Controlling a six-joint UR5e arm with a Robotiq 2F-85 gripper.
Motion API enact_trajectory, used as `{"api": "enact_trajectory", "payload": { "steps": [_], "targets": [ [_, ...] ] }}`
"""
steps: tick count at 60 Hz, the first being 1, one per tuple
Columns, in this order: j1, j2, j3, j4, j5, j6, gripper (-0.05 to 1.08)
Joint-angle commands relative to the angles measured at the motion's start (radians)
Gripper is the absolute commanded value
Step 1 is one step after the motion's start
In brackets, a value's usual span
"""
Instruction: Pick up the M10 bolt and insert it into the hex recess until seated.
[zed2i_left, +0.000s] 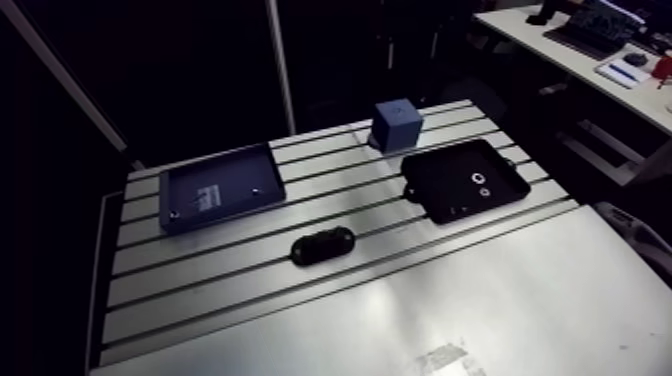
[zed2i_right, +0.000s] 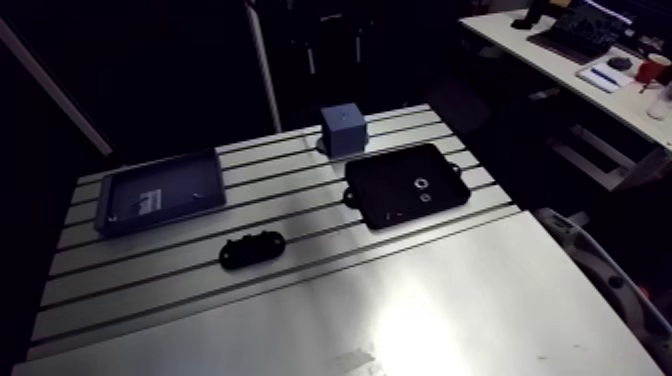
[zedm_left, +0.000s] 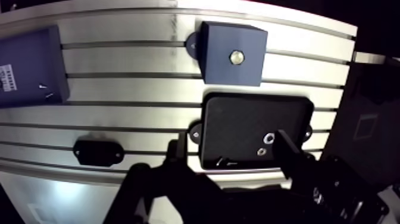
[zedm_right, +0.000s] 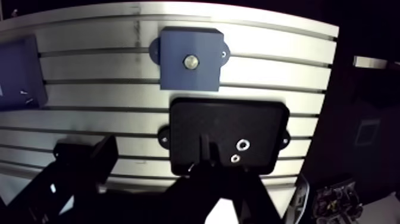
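A black tray (zedm_left: 250, 119) lies on the slotted table (zed2i_left: 330, 310) just ahead of my gripper (zedm_left: 232, 158). It holds two small metal rings (zedm_left: 269, 138) and a thin glint (zedm_left: 221, 161) at its near edge, too small to identify. Beyond the tray stands a blue block (zedm_left: 217, 44) with a round metal spot (zedm_left: 237, 57) in its top face. In the wrist view the gripper hangs above the tray's near edge, open, with nothing between its fingers. It does not show in the arm view.
A shallow blue tray (zed2i_left: 220, 187) sits at the table's left. A small black oval fixture (zed2i_left: 322, 246) is bolted to the slots between the two trays. The table's near part is a plain metal sheet (zed2i_left: 450, 310).
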Motion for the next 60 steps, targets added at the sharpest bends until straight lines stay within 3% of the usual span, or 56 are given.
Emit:
{"api": "enact_trajectory", "payload": {
  "steps": [1,22,27,28,29,30,34,43,55,60],
  "targets": [
    [0.079,-0.137,0.004,0.135,0.000,0.227,0.00],
    [0.093,-0.261,0.086,0.166,0.003,0.234,0.00],
    [0.106,-0.284,0.088,0.171,0.029,0.234,0.00],
    [0.109,-0.293,0.088,0.177,0.044,0.234,0.00],
    [0.109,-0.293,0.088,0.177,0.044,0.234,0.00],
    [0.110,-0.300,0.087,0.187,0.055,0.234,0.00],
    [0.110,-0.323,0.089,0.210,0.066,0.234,0.00],
    [0.108,-0.370,0.091,0.221,0.061,0.230,0.00],
    [0.110,-0.388,0.088,0.238,0.060,0.225,0.00],
    [0.110,-0.391,0.080,0.239,0.068,0.223,0.00]
  ]
}}
